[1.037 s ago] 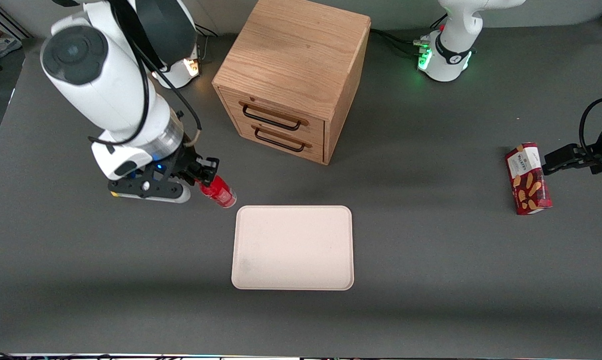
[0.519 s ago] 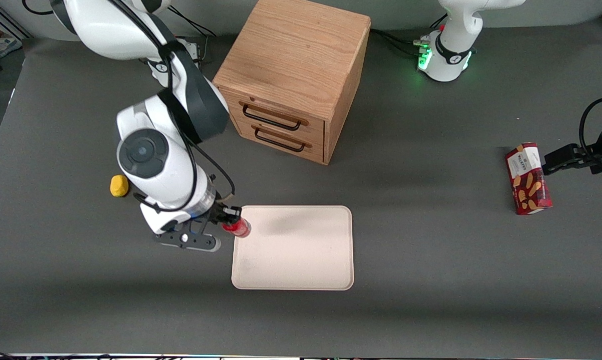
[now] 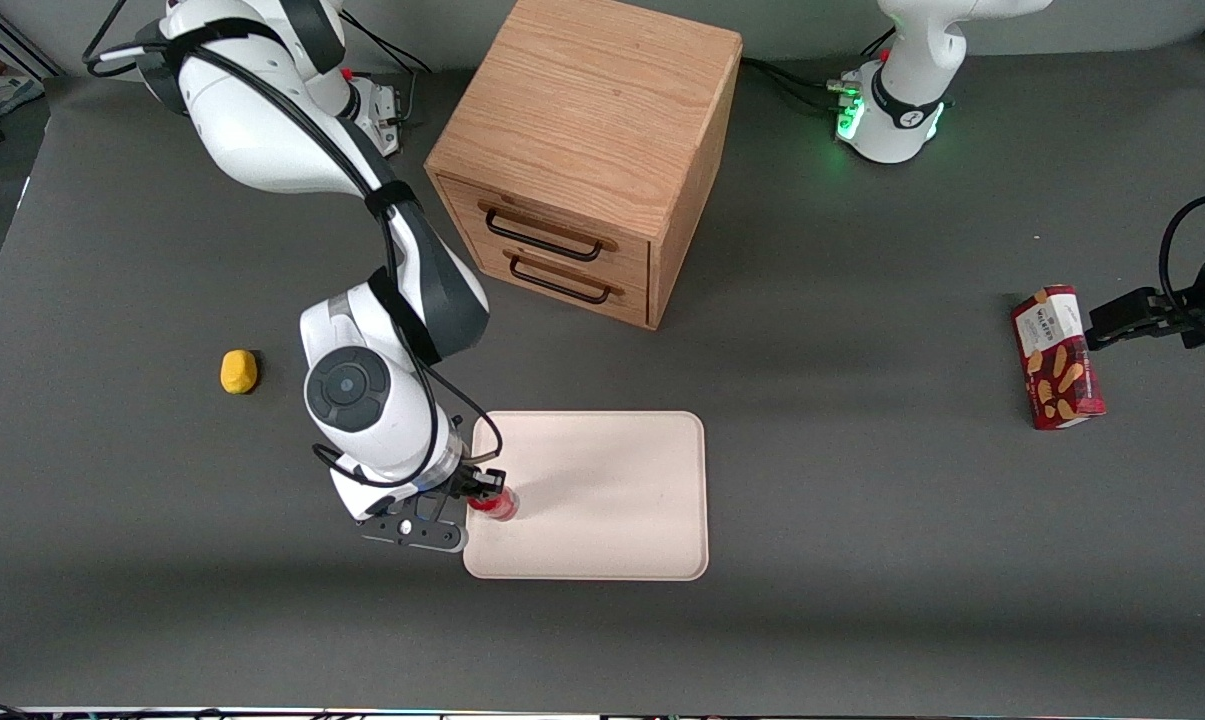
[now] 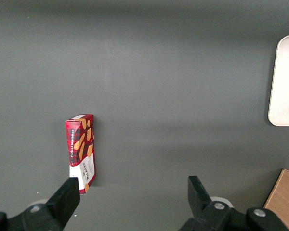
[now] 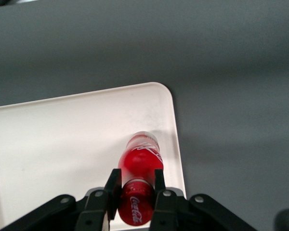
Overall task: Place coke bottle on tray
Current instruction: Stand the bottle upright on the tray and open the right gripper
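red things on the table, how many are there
2. The small glossy red coke bottle is shut in the right arm's hand over the pale cream-pink tray. The red biscuit box lies toward the parked arm's end. None looks hidden.

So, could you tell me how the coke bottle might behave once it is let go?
The gripper clamps the coke bottle over the tray. Slim and round, it would probably tip or roll. Its glossy skin looks slippery.

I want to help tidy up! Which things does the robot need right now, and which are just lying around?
Needed: coke bottle, pinched in the end effector over the tray's edge; tray.

Lying around: wooden cabinet, biscuit box, small yellow thing.
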Robot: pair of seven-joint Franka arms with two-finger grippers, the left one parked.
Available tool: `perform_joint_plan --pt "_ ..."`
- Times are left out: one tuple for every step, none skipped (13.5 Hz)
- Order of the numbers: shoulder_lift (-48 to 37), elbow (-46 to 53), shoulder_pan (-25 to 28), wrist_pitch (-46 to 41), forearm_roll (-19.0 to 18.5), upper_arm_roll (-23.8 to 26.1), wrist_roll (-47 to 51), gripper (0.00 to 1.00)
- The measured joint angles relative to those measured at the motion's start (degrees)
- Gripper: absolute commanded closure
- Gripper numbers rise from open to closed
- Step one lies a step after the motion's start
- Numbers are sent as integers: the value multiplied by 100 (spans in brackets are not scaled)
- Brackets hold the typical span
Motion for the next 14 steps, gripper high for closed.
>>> perform_joint_plan --pt "61 0 -12 16 -10 0 0 100" --pt "102 0 -14 37 -14 0 0 100" --pt "123 1 -12 48 -14 0 0 97" --pt "127 1 -10 49 -14 1 0 91" --pt "128 1 -10 49 -14 1 0 76" --pt "132 1 -10 49 -14 1 0 53" --pt "140 1 -10 49 -14 1 0 31" --pt "146 2 -10 52 -14 1 0 16" --pt "145 7 -10 62 -14 3 0 8" --pt "145 13 -10 67 -14 3 0 1" --pt "145 16 -10 72 -14 3 0 0" --pt "145 21 -10 77 -14 3 0 0" --pt "140 33 -10 78 -14 3 0 0" --pt "121 51 -10 77 -13 3 0 0"
